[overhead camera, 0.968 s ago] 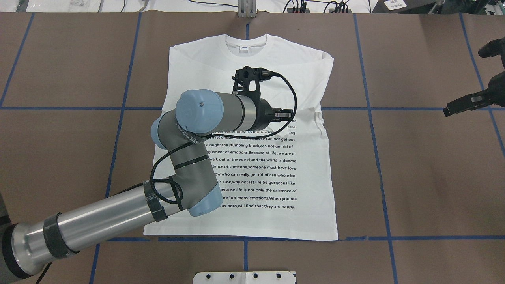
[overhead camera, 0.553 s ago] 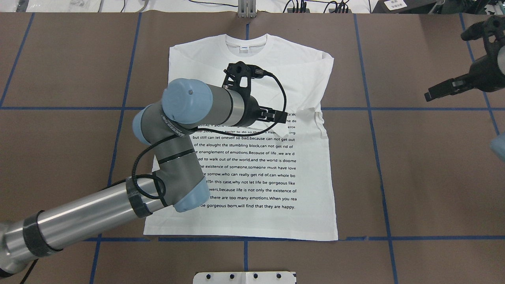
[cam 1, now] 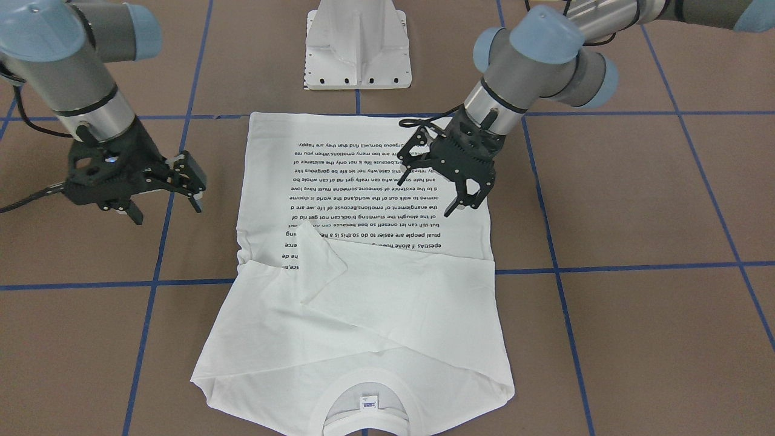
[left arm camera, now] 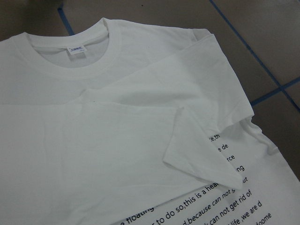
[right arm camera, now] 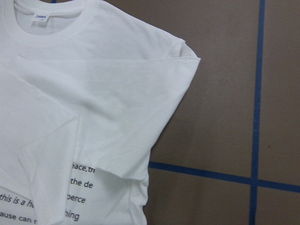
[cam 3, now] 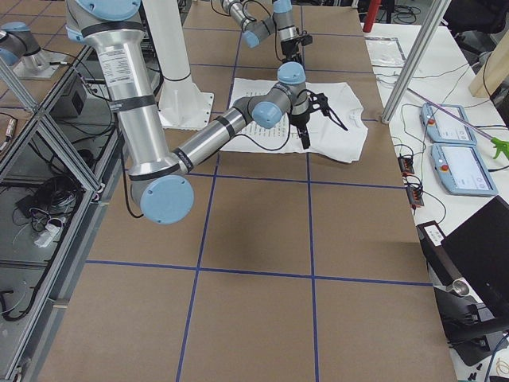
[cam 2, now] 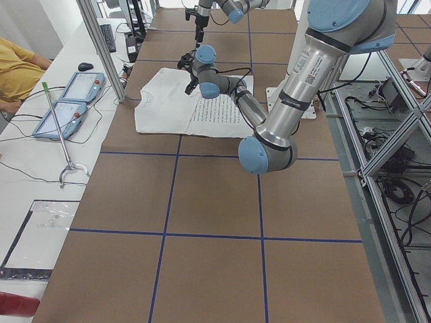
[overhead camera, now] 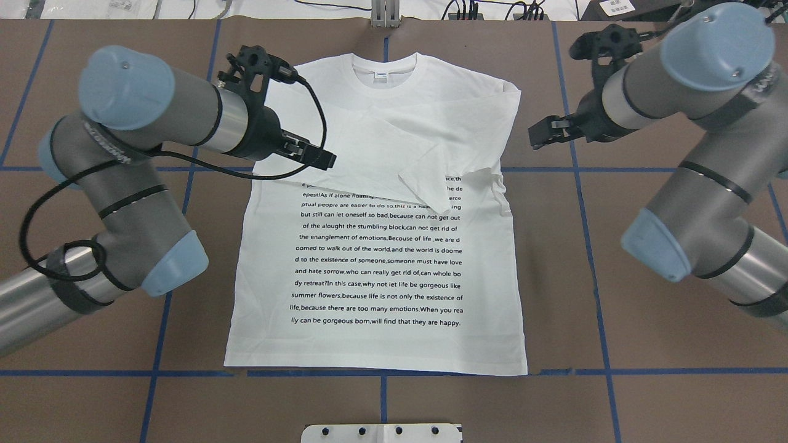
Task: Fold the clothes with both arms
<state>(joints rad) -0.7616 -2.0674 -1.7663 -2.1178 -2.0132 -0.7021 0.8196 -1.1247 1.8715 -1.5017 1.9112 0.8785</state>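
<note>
**Sleeves are in, both grippers empty at the shoulders, cuff corner comes next?**

So the white T-shirt [overhead camera: 381,264] is lying flat on the brown table [overhead camera: 646,307], printed side up. The collar [overhead camera: 383,67] is at the far end from the robot and the hem sits near the robot's side. Both sleeves [overhead camera: 425,181] look folded in across the chest, one overlapping the other, with a cuff corner poking down over the first lines of text. It's not super crisp, and there's a small rumple on the edge by the robot's right.

The left gripper [overhead camera: 320,157] hovers over the shirt's shoulder on its own side. Its fingers are spread and there's nothing in them. The right gripper [overhead camera: 540,132] is just beside the opposite shoulder, over bare table and not touching cloth. It's also spread wide and empty, which the front-facing view shows nicely.

My read is that the sleeve step isn't done and the right gripper is on its way to the folded sleeve's cuff corner. Only that gripper needs to come down next, on the cuff corner mid-chest, while the left moves clear of the shirt. Later, for the body fold, both should lift together and carry the top toward the hem at the same pace. The right one has to shift inward onto the fabric first. If one side grabs only the top layer, I'd bet the sleeve flops back out.
</note>
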